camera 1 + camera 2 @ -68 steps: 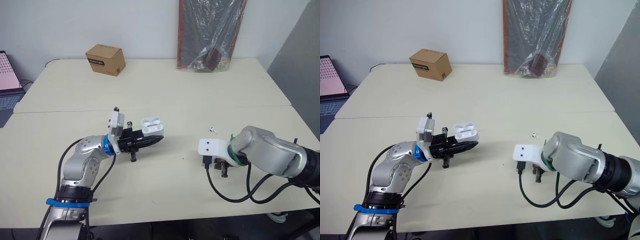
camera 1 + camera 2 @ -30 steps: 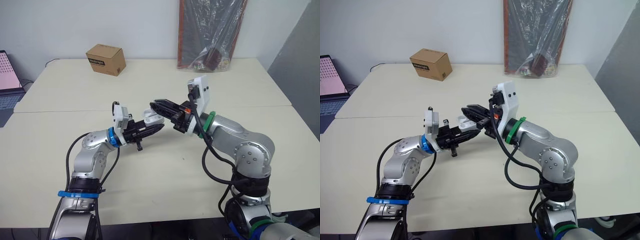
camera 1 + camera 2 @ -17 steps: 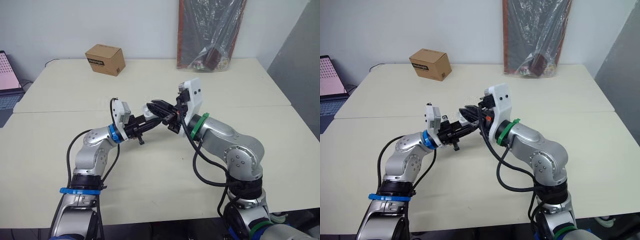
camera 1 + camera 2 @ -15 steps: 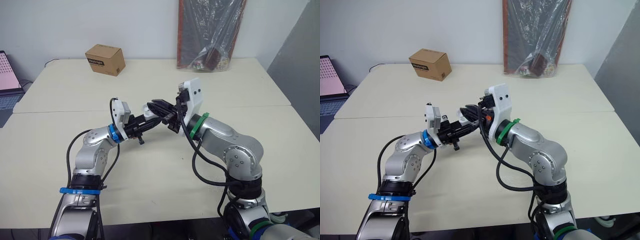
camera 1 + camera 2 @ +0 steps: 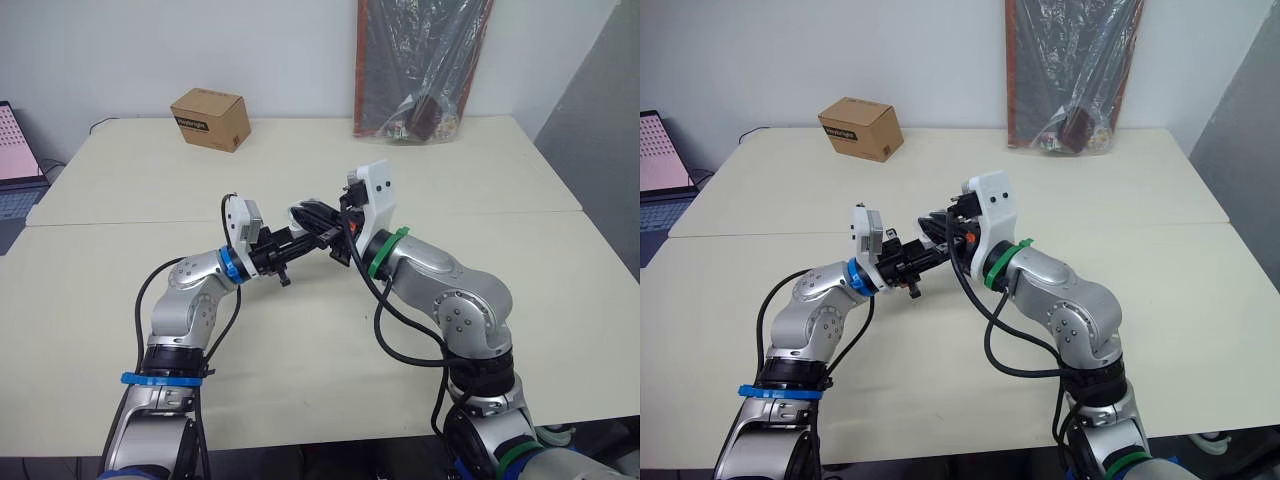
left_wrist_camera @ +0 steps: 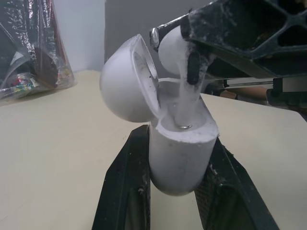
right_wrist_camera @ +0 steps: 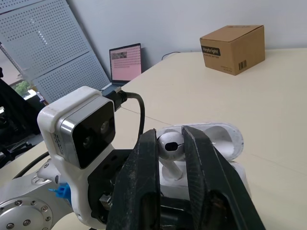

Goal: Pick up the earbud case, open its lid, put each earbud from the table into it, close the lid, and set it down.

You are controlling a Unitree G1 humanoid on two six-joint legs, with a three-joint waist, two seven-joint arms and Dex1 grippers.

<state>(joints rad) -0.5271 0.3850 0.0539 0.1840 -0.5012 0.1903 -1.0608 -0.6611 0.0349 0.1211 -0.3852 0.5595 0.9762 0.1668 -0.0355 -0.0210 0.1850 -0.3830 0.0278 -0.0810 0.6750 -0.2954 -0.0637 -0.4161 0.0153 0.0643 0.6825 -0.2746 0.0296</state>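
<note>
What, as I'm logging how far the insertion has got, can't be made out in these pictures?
- Stem depth: left wrist view, the earbud's stem tip is hidden inside the earbud case.
- Other socket's contents: both wrist views, the right gripper and the earbud cover it.
- Case in the eye views: too small, wedged between the right gripper and the left gripper.

A cream table point(image 5: 300, 165) bears a cardboard box point(image 5: 210, 118) and a plastic-wrapped bundle point(image 5: 420, 70).

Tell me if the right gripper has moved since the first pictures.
Yes. The right gripper, shut on an earbud, swung up and left, nearer the box, to the case.
</note>
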